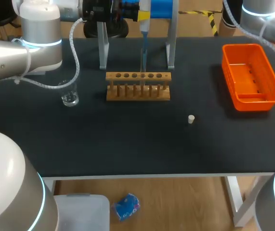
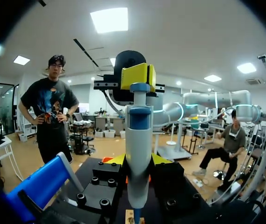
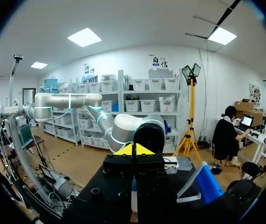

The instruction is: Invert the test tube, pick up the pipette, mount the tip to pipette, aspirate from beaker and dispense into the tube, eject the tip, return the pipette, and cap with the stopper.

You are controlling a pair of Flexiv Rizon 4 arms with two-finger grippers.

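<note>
My left gripper (image 1: 143, 16) is at the back middle, shut on the white and blue pipette (image 1: 144, 41), which hangs upright. In the left wrist view the pipette (image 2: 138, 154) stands between the yellow tips of the left gripper (image 2: 139, 161). Its tip points down at the wooden tube rack (image 1: 137, 86), near a middle hole. My right gripper (image 2: 137, 77) is shut, with its yellow tips right at the pipette's blue plunger. The right wrist view shows the right gripper (image 3: 133, 150) with tips together. The beaker (image 1: 70, 96) stands left of the rack. The small stopper (image 1: 191, 119) lies right of centre.
An orange bin (image 1: 249, 77) sits at the right back. The pipette stand (image 1: 171, 48), with grey legs and a blue top, rises just behind the rack. My left arm (image 1: 36, 43) stretches along the table's back left.
</note>
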